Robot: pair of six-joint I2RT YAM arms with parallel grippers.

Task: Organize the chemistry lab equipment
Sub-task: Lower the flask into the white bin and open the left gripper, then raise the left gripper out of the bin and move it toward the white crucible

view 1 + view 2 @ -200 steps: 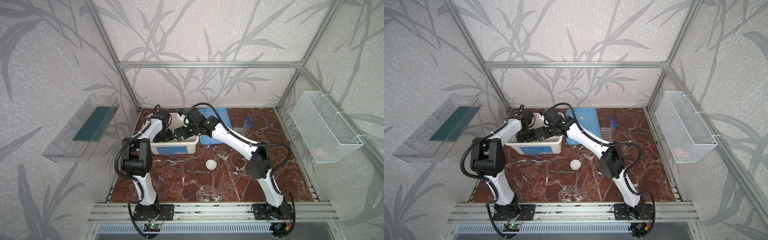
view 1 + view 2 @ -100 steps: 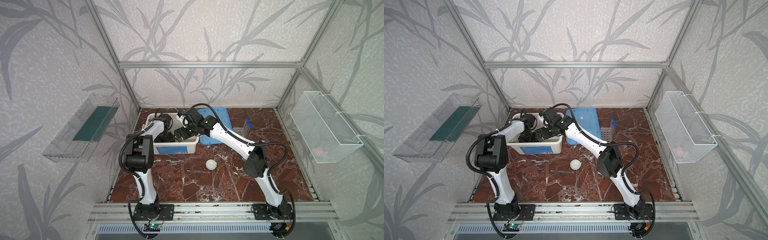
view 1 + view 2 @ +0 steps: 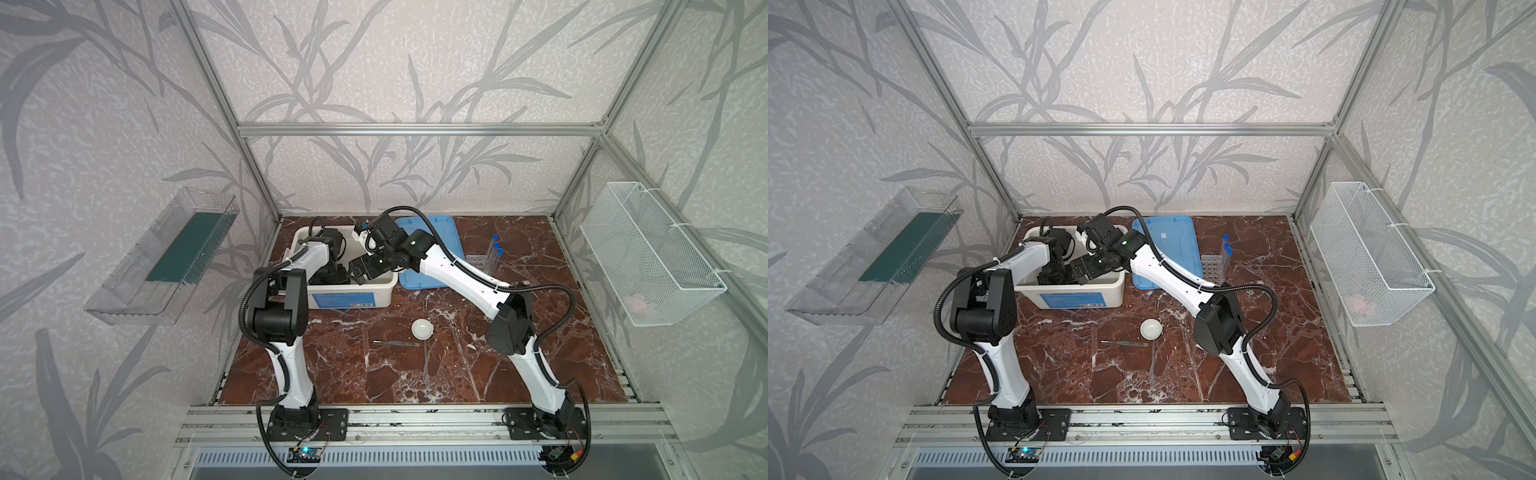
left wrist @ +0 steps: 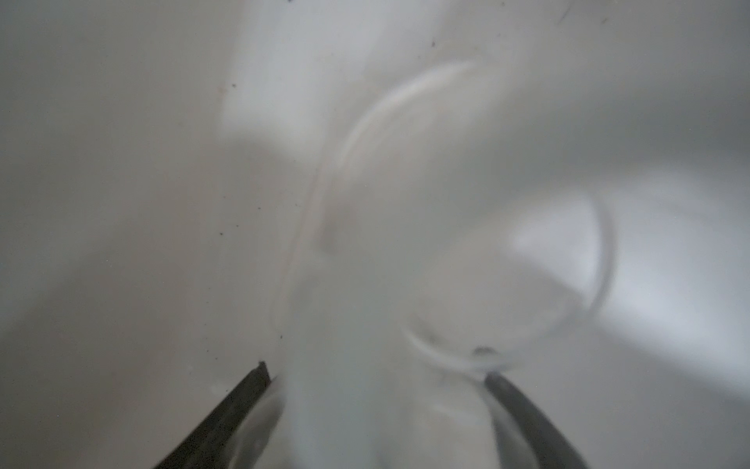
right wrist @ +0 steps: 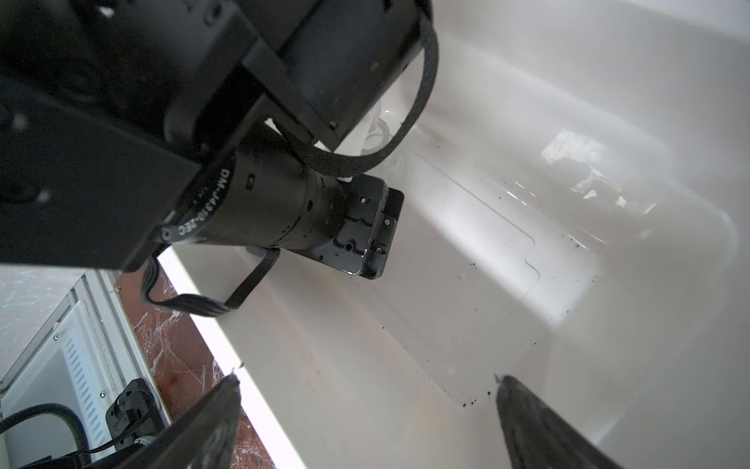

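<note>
Left gripper [image 4: 375, 377] straddles a clear glass vessel [image 4: 446, 243] inside the white tub [image 3: 386, 286], far left on the tabletop [image 3: 457, 374]; clamped or loose, I cannot tell. Right gripper [image 5: 365, 381] hangs open alongside. Crowded so, they could collide, knocking the glass against the tub.

Clear glass vessel [image 4: 446, 227], left wrist view: blurred to faint rim arcs; glass rim [image 5: 379, 132], right wrist view: mostly hidden behind left arm [image 5: 264, 203]; pink item [image 3: 638, 302] in wire basket [image 3: 665, 249], right of frame in a top view: too small to identify.
</note>
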